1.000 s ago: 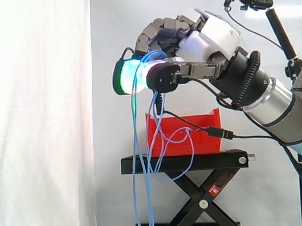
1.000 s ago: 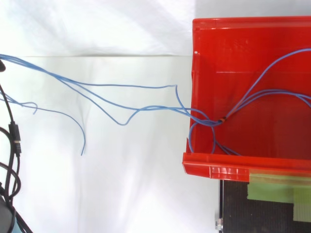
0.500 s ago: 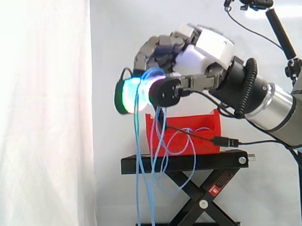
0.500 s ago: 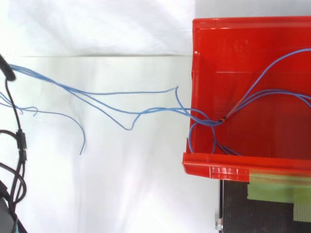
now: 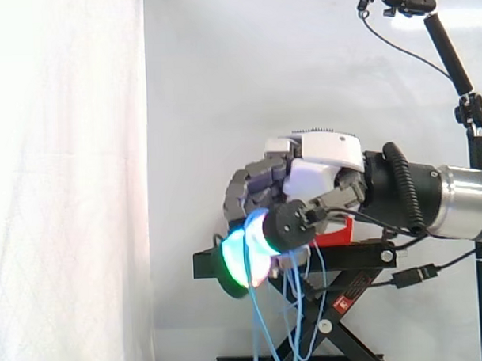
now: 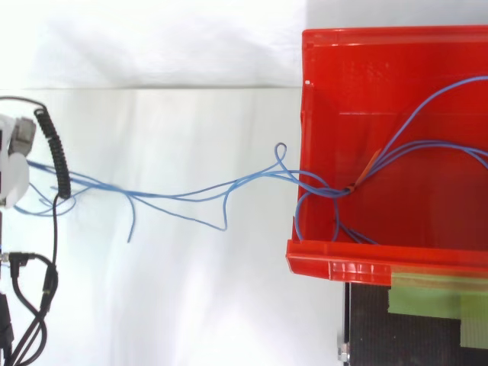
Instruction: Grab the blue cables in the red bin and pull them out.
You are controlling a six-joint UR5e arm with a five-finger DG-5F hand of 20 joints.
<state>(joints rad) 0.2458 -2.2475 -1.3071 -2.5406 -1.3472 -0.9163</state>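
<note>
In the side view my hand [image 5: 308,176] hangs level with the stand's top, in front of the red bin [image 5: 339,232] and covering most of it. Its fingers are curled, and its pads [image 5: 245,258] glow green and cyan at the lower left. It is shut on the blue cables [image 5: 296,309], which hang in strands below it. From above, the blue cables [image 6: 191,194] run from inside the red bin [image 6: 335,268], over its left wall, and across to the hand [image 6: 11,163] at the left edge. A small orange tie [image 6: 367,169] bundles them inside the bin.
The bin sits on a black scissor stand [image 5: 370,255]. A white curtain [image 5: 67,186] fills the left side. A thin camera pole [image 5: 457,66] stands at the right. Green tape [image 6: 427,294] lies on the stand by the bin's front rim.
My hand has dropped from above the bin to the stand's level, still holding the cables. From above, the hand has come into view and the strands have bunched closer together.
</note>
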